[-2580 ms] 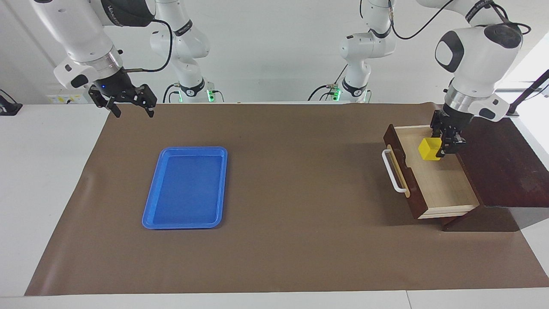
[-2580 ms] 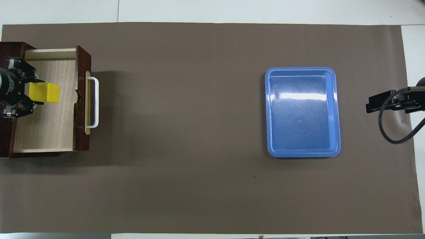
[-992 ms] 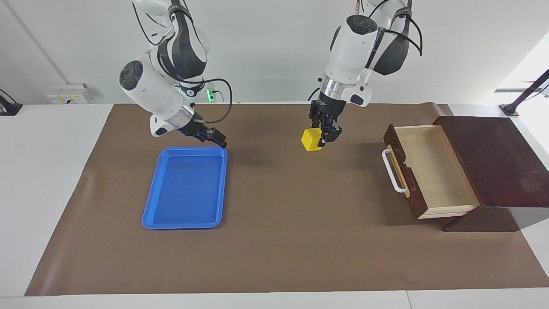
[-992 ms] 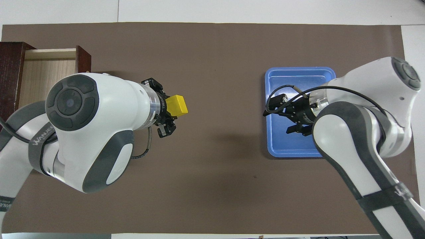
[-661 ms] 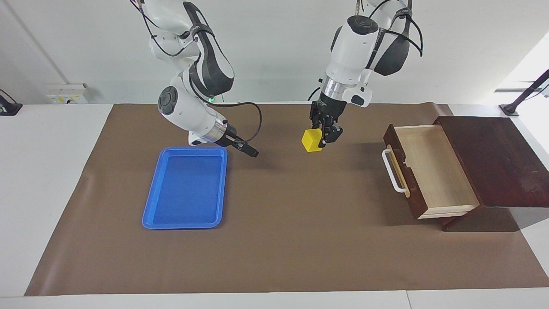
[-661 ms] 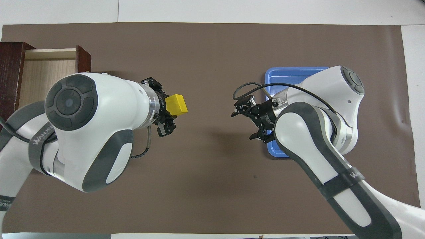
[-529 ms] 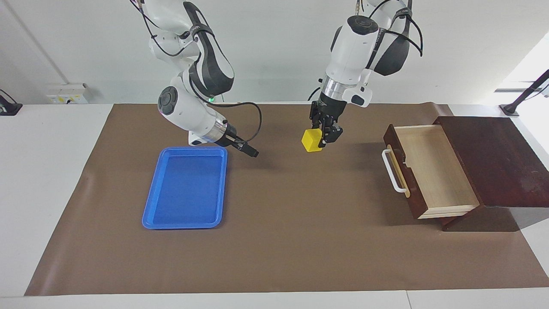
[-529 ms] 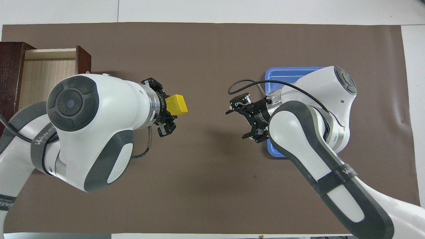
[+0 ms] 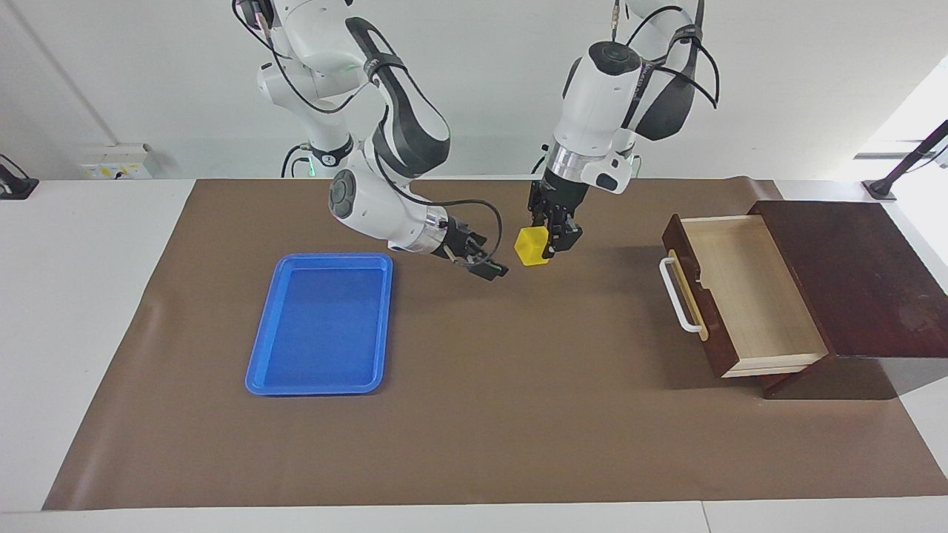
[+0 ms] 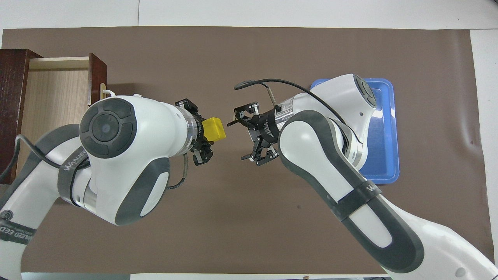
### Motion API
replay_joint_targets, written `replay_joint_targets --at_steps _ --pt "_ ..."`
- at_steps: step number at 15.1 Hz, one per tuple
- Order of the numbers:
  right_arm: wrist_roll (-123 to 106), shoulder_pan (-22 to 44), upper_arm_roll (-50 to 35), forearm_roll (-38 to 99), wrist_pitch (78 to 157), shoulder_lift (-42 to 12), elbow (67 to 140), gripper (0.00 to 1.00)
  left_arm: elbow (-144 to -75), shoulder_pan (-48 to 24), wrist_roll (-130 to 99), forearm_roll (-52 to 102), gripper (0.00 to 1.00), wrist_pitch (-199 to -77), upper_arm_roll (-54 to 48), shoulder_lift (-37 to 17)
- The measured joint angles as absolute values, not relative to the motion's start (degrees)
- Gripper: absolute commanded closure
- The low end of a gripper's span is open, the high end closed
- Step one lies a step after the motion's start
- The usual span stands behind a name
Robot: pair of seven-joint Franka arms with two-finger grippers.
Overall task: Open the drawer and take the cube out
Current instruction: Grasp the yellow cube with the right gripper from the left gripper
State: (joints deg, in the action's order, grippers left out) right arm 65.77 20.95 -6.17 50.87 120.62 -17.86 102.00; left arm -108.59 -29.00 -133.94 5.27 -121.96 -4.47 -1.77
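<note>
The small yellow cube [image 9: 529,248] [image 10: 215,129] hangs above the brown mat between the drawer and the tray, with my left gripper [image 9: 546,243] [image 10: 210,134] shut on it. My right gripper [image 9: 495,268] [image 10: 241,136] is open, level with the cube and a short gap away from it, its fingers pointing at the cube. The drawer [image 9: 748,296] [image 10: 58,93] stands pulled out of its dark wooden box [image 9: 852,274] toward the left arm's end of the table. Its pale wood interior holds nothing. In the overhead view my left arm covers much of its front and handle.
A flat blue tray [image 9: 326,257] [image 10: 395,136] lies on the mat toward the right arm's end of the table, partly covered by my right arm in the overhead view. The brown mat [image 9: 518,414] covers most of the table.
My right gripper has swung away from the tray's edge to just short of the cube, staying open. My left gripper, still holding the cube, has moved from over the drawer to above the mat.
</note>
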Motion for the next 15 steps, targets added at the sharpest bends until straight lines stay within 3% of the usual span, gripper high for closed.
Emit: replay_joint_targets --at_steps 4,12,15 --pt "69.1 21.3 -6.2 50.9 120.6 -19.6 98.4 0.00 -110.8 -29.8 -134.0 5.3 1.00 -123.3 -4.5 -1.9" --pt "71.0 24.2 -6.2 50.9 122.1 -20.4 98.0 0.00 -111.0 -29.9 -134.1 5.3 1.00 -123.3 -4.5 -1.9" --pt "71.0 24.2 -6.1 50.9 122.1 -20.4 98.0 0.21 -111.0 -29.9 -134.1 5.3 1.00 -123.4 -4.5 -1.9"
